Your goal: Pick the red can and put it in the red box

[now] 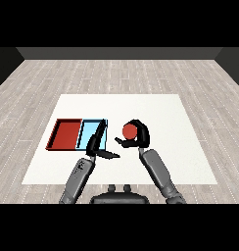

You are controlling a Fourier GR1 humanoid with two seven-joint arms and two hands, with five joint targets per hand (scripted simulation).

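The red can (129, 130) shows its round red top near the middle of the white table, just right of the trays. My right hand (139, 136) curls round it, fingers arching over its far side and thumb reaching along its near side from the right. The red tray (65, 134) lies at the left, with the light blue tray (90, 130) directly to its right. My left hand (98, 142) hovers over the blue tray's near right part with straight fingers and the thumb stuck out to the right, holding nothing.
The white table (165, 112) stretches wide to the right and behind the trays. A grey wooden floor surrounds it. Both grey forearms come in from the lower edge, the left one stopping just short of the blue tray's near edge.
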